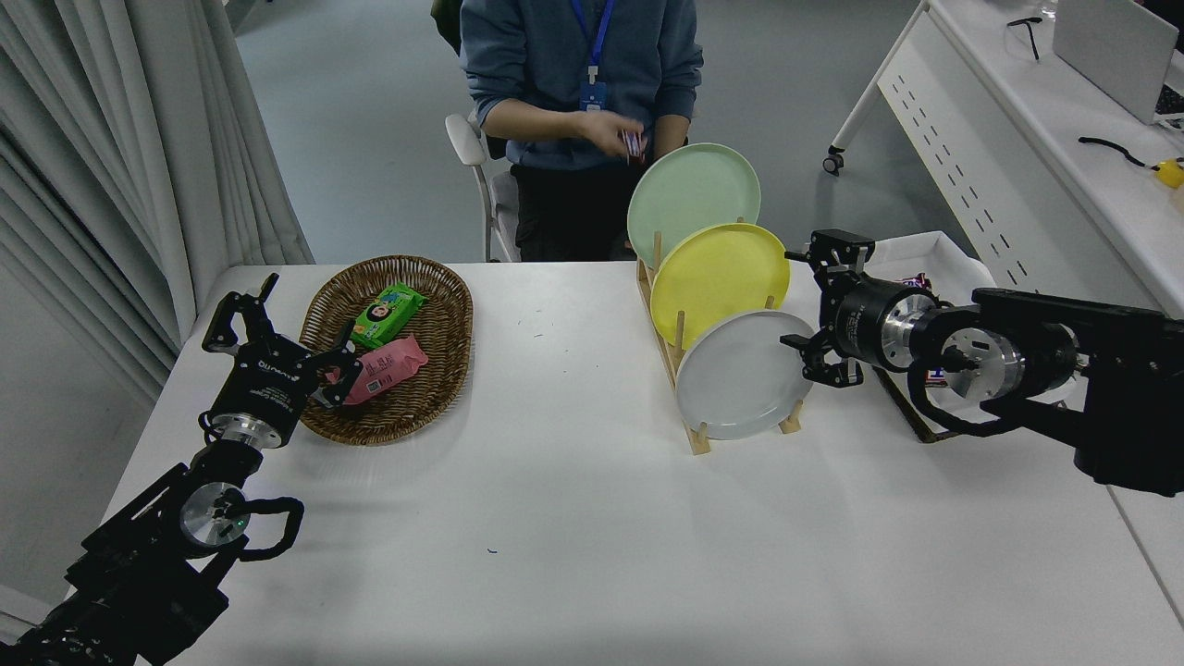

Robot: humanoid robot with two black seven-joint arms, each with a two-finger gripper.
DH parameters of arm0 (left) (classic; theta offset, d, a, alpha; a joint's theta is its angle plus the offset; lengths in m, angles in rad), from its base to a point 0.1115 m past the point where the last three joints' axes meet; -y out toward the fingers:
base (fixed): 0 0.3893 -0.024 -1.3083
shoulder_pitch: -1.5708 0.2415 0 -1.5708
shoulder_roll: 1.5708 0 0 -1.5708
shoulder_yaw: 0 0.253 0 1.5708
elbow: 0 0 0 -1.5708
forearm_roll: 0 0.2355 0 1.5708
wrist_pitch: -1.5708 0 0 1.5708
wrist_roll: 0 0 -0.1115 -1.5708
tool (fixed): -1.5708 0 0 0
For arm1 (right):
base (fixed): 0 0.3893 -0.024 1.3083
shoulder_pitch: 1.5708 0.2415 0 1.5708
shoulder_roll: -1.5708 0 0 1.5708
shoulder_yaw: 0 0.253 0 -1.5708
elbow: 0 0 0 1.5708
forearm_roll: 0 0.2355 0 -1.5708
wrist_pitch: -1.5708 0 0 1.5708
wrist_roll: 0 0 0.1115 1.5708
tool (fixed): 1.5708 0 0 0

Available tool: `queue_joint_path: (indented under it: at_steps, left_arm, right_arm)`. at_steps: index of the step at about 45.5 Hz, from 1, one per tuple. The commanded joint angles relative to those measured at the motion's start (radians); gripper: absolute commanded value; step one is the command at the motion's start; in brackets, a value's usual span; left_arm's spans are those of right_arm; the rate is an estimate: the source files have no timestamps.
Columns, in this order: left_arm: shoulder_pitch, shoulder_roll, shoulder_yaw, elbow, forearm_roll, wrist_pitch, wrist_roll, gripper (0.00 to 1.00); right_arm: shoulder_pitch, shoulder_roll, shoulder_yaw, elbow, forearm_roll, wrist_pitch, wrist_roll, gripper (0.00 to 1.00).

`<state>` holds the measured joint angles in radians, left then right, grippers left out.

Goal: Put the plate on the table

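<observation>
Grey floor (370, 111) — pleated curtain (120, 157)

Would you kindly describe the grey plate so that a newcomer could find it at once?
On the white table, right of centre, a wooden rack holds three plates upright in a row. The plate is the nearest one, beside the right gripper. It is light grey; those behind it are yellow and pale green.

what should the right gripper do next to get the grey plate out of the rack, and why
Probably ease a little further left so its open fingers straddle the plate's rim, then close. The right gripper sits open just beside the right edge of the light-grey plate, which stands in the front slot of the wooden rack, apparently not yet gripped. The left gripper is parked by the wicker basket.
</observation>
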<state>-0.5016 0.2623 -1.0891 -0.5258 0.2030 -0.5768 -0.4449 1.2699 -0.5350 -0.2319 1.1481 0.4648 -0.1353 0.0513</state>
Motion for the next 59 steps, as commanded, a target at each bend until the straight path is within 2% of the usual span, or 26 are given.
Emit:
queue_joint_path:
  at_steps: [1,5,9,13,44,50,53,59]
  left_arm:
    - [0.0,0.0,0.0,0.0,0.001,0.0,0.0,1.0]
    - [0.0,0.0,0.0,0.001,0.001,0.0,0.0,1.0]
    - [0.0,0.0,0.0,0.001,0.001,0.0,0.0,1.0]
    - [0.0,0.0,0.0,0.001,-0.001,0.0,0.0,1.0]
    - [0.0,0.0,0.0,0.0,0.001,0.0,0.0,1.0]
    - [0.0,0.0,0.0,0.001,-0.001,0.0,0.0,1.0]
    - [0.002,0.0,0.0,0.0,0.001,-0.002,0.0,1.0]
    - [0.0,0.0,0.0,0.0,-0.001,0.0,0.0,1.0]
  right_arm:
    - [0.014,0.035,-0.026,-0.005,0.092,-0.018,-0.019,0.99]
    - [0.014,0.043,-0.027,-0.011,0.121,-0.096,-0.045,0.99]
    - [0.012,0.049,-0.023,-0.01,0.133,-0.109,-0.093,0.99]
    - [0.016,0.049,-0.007,-0.011,0.12,-0.122,-0.099,0.99]
    - [0.025,0.078,0.02,-0.108,0.048,-0.104,-0.099,0.94]
    - [0.025,0.087,0.02,-0.122,0.048,-0.073,-0.099,0.89]
    - [0.025,0.087,0.02,-0.131,0.048,-0.063,-0.099,0.8]
    - [0.023,0.093,0.017,-0.146,0.045,-0.026,-0.1,0.8]
